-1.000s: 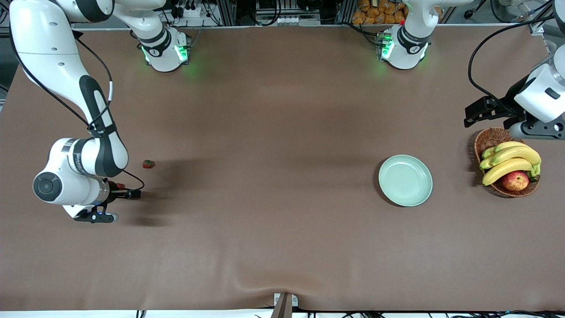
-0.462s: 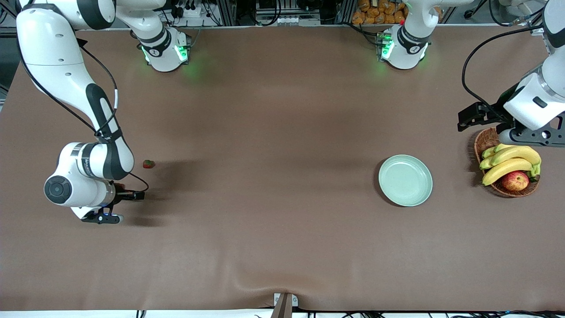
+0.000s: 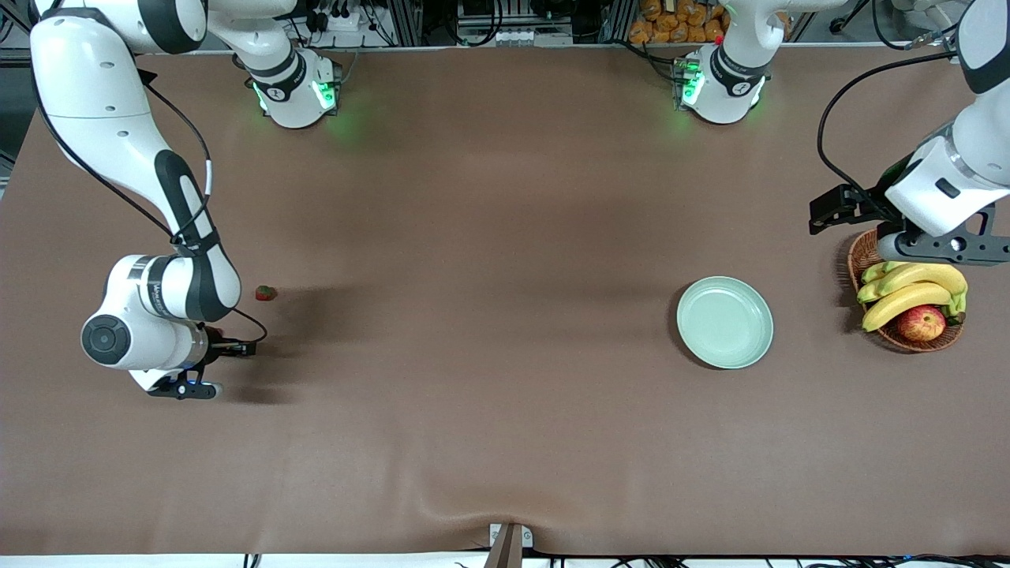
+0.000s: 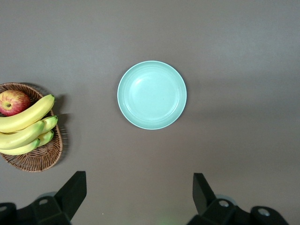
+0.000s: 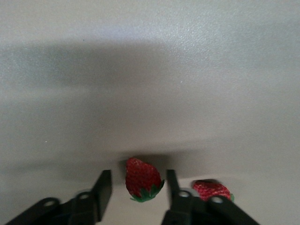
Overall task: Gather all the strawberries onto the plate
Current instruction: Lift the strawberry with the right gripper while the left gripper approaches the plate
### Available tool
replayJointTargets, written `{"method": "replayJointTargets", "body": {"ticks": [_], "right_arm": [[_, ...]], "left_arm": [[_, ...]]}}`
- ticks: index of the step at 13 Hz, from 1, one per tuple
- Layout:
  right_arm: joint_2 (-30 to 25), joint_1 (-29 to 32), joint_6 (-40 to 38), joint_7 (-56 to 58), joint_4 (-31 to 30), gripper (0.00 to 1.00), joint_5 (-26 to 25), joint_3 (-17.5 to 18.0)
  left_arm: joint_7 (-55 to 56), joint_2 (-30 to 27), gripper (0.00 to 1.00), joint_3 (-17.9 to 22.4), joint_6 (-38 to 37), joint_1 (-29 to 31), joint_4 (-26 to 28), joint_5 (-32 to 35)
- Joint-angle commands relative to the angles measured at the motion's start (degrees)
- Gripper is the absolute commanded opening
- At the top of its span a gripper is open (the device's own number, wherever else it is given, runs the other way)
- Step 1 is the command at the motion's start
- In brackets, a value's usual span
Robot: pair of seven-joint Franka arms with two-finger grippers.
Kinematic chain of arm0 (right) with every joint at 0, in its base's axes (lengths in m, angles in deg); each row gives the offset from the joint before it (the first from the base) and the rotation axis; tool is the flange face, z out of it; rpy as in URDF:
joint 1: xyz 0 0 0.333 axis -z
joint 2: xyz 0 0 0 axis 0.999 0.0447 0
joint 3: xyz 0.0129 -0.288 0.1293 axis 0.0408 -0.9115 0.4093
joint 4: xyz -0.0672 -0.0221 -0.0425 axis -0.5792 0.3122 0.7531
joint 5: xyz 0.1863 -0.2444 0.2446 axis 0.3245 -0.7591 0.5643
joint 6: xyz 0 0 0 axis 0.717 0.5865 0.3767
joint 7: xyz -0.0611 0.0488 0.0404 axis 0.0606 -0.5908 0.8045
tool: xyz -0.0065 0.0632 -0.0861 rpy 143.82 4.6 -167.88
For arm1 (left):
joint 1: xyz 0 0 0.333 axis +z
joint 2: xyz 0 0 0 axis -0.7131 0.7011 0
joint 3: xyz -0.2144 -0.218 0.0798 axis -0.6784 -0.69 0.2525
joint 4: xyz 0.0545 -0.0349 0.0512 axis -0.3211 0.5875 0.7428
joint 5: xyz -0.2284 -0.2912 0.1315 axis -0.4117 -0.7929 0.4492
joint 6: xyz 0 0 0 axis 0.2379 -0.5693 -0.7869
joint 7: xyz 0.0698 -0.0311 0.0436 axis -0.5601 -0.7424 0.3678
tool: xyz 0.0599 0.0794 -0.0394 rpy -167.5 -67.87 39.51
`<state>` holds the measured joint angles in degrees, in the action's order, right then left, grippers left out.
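My right gripper [image 5: 138, 190] is low over the table at the right arm's end, hidden under its wrist in the front view [image 3: 197, 351]. It is open, with one strawberry [image 5: 143, 180] lying between its fingers and a gap on each side. A second strawberry [image 5: 212, 190] lies just outside one finger. A third strawberry [image 3: 266, 293] lies on the table beside the arm, farther from the front camera. The mint-green plate [image 3: 724, 322] is empty; it also shows in the left wrist view [image 4: 151, 94]. My left gripper [image 3: 935, 248] [image 4: 138, 192] is open and empty, up over the basket's edge.
A brown wicker basket [image 3: 870, 251] [image 4: 35, 161] stands beside the plate at the left arm's end. It holds bananas [image 3: 911, 288] and a red-yellow apple [image 3: 921, 323]. The brown table cover [image 3: 473, 315] has a ripple at its front edge.
My right wrist has moved down slightly over the two strawberries. My left gripper has moved a little toward the plate and over the basket's edge.
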<state>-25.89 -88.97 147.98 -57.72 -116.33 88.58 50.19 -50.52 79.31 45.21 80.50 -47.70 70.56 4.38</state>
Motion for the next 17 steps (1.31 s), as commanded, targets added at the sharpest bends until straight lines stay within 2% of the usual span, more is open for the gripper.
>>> {"method": "replayJointTargets", "body": {"ticks": [1,3,5,7,8,9,12,15,17], "right_arm": [[0.4,0.2,0.0,0.7,0.4,0.12,-0.5,0.3],[0.4,0.1,0.1,0.7,0.6,0.0,-0.4,0.3],[-0.1,-1.2,0.0,0.4,2.2,0.0,-0.3,0.3],[-0.4,-5.1,-0.1,-0.1,6.5,0.0,-0.2,0.3],[-0.4,-7.2,-0.1,-2.3,7.4,0.0,0.6,0.3],[-0.4,-10.1,0.0,-6.3,7.6,0.0,3.5,0.3],[0.4,-20.3,1.9,-18.0,8.2,0.0,19.6,0.3],[1.6,-27.4,7.8,-21.4,8.1,0.0,39.8,0.3],[3.3,-31.4,11.1,-21.3,8.3,0.0,48.6,0.2]], "left_arm": [[0.3,-0.9,1.0,-1.3,0.8,-0.1,0.8,-0.4],[0.4,-0.8,1.0,-2.1,1.8,-0.2,0.8,-0.4],[0.4,-0.5,1.0,-2.6,1.8,-0.2,0.8,-0.3],[0.4,-0.2,1.0,-2.9,2.4,-0.3,0.8,-0.3],[0.4,-0.1,1.0,-2.9,2.9,-0.4,0.8,-0.3],[0.5,0.2,1.0,-3.2,3.5,-0.4,0.9,-0.3],[3.4,1.9,1.0,-4.1,4.3,-0.4,1.0,-0.4],[10.6,5.1,1.0,-6.8,6.0,-0.4,1.7,-0.3],[13.6,6.8,1.0,-7.7,11.2,-0.8,6.9,0.1]]}}
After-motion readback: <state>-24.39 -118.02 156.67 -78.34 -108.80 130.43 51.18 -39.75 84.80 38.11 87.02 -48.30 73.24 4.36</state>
